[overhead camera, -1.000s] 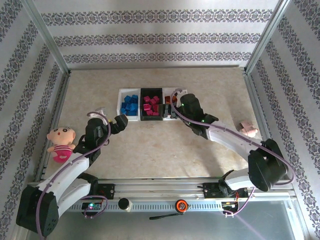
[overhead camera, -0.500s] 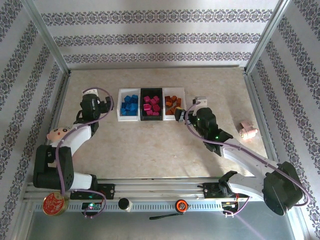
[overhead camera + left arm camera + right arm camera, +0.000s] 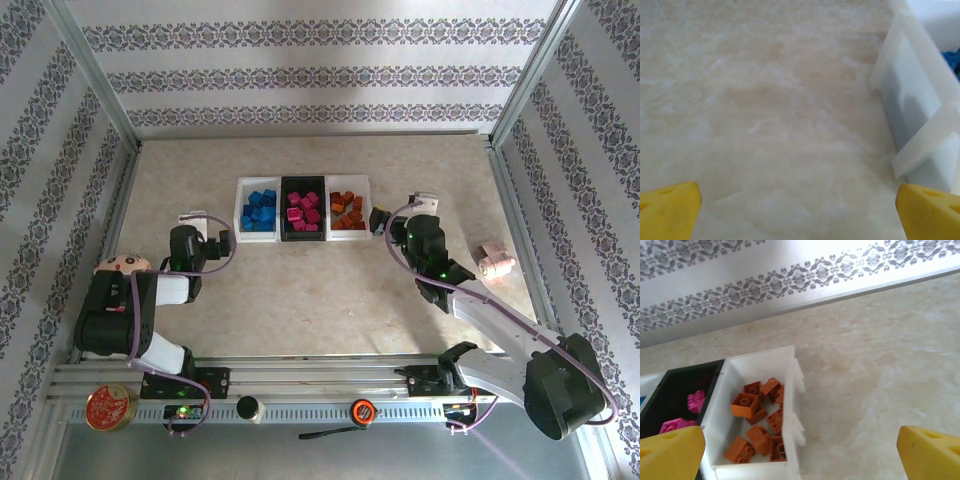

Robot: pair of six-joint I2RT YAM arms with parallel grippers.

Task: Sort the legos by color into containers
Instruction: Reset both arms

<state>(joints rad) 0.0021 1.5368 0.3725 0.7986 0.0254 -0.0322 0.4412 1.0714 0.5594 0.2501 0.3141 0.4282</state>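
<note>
Both end effectors stand with jaws spread wide and nothing between them.

From above, we see the left end effector (image 3: 224, 238) at 8 o'clock of the left white tray (image 3: 239, 208), near its corner. The right end effector (image 3: 379, 220) sits just beside the right white tray (image 3: 367, 200), at its 4 o'clock. Blue legos (image 3: 261, 209) lie in the left tray, pink legos (image 3: 303, 208) in the black tray (image 3: 303, 181) between, and orange legos (image 3: 345, 207) in the right one. We find no loose brick on the table (image 3: 320, 290), so the sorting looks done to us.

In the left wrist view, the left end effector (image 3: 799, 215) hangs low over bare table, with the tray wall at 2 o'clock.

In the right wrist view, the right end effector (image 3: 800, 452) looks down on the orange legos at 7 o'clock.

Our worry is a clipped tray. With fingers this wide and this near the walls, a careless swing could shove a tray and spill sorted bricks.
</note>
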